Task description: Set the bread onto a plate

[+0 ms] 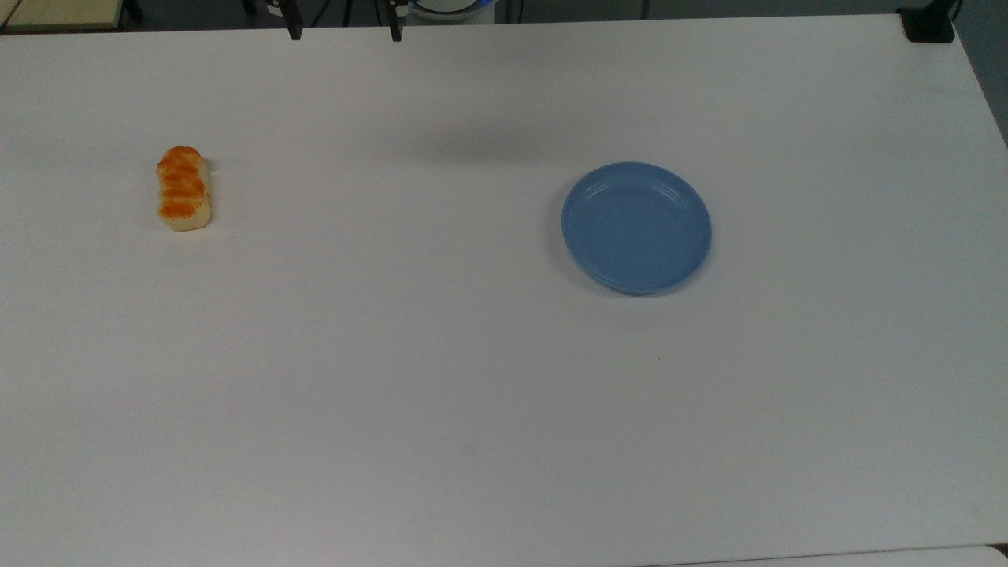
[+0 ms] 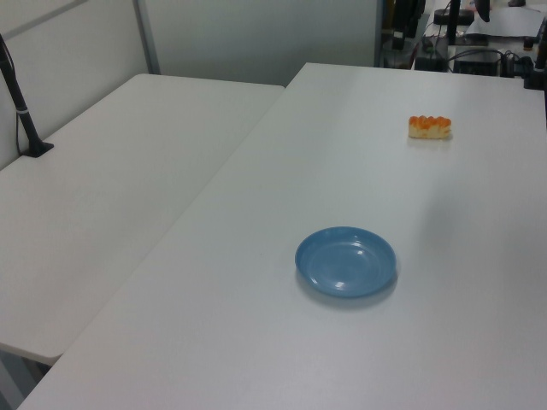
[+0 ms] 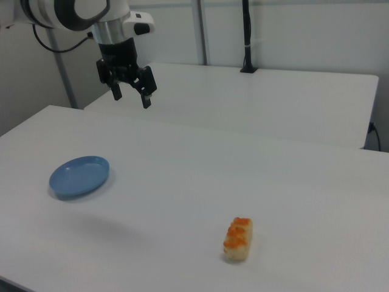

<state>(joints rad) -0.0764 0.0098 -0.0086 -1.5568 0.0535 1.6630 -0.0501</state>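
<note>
The bread (image 1: 183,189) is a small loaf with an orange-brown top, lying on the white table at the top view's left; it also appears in the left view (image 2: 429,127) and the right view (image 3: 237,239). The round blue plate (image 1: 636,227) sits with nothing on it right of centre in the top view, and shows in the left view (image 2: 345,261) and the right view (image 3: 79,176). My gripper (image 3: 130,95) hangs open high above the table, well away from both; its fingertips (image 1: 294,31) poke in at the top view's upper edge.
A second white table (image 2: 111,196) adjoins on the left view's left, with a black post (image 2: 21,111) clamped to it. Another black clamp (image 1: 929,24) sits at the top view's upper right corner. Cables and equipment (image 2: 466,55) lie beyond the far edge.
</note>
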